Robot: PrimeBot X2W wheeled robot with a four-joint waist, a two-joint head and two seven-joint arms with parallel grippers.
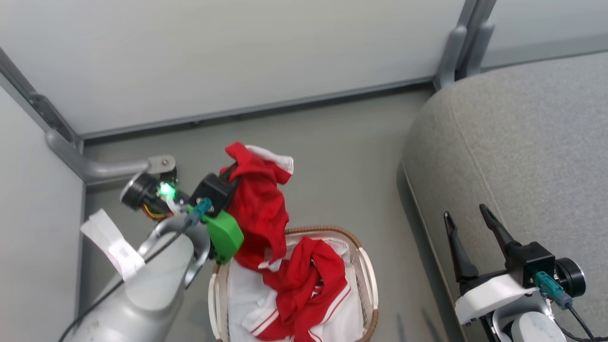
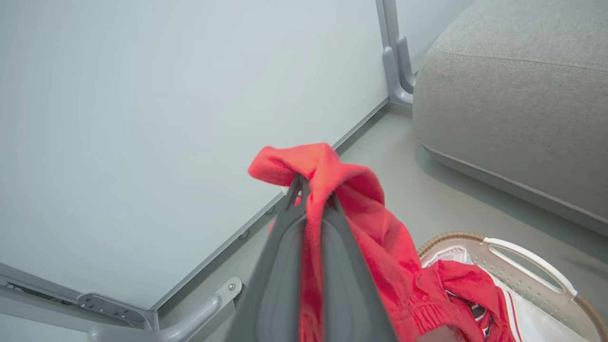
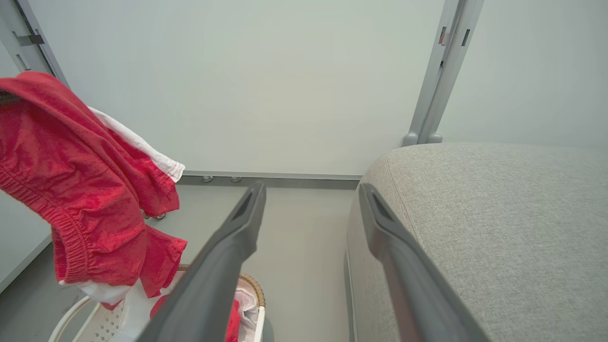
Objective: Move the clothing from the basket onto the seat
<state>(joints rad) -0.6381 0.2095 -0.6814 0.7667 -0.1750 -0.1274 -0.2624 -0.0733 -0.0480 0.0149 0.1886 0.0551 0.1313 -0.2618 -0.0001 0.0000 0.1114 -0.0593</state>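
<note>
A red garment with white trim (image 1: pixel 259 204) hangs above the basket (image 1: pixel 368 270), and my left gripper (image 1: pixel 231 172) is shut on its top fold. The left wrist view shows the fabric (image 2: pixel 361 199) pinched between the two dark fingers (image 2: pixel 285 228). More red clothing (image 1: pixel 308 280) lies in the basket (image 2: pixel 532 266) on white cloth. The grey seat (image 1: pixel 522 156) is to the right of the basket. My right gripper (image 1: pixel 467 219) stands open beside the seat's front edge, empty. In the right wrist view the hanging garment (image 3: pixel 80 190) is at the left and the seat (image 3: pixel 498 228) at the right.
Pale partition walls with grey metal posts (image 1: pixel 458 42) close in the corner behind the basket. A grey bracket arm (image 1: pixel 95 164) juts out low at the left. Bare grey floor (image 1: pixel 342 156) lies between basket and seat.
</note>
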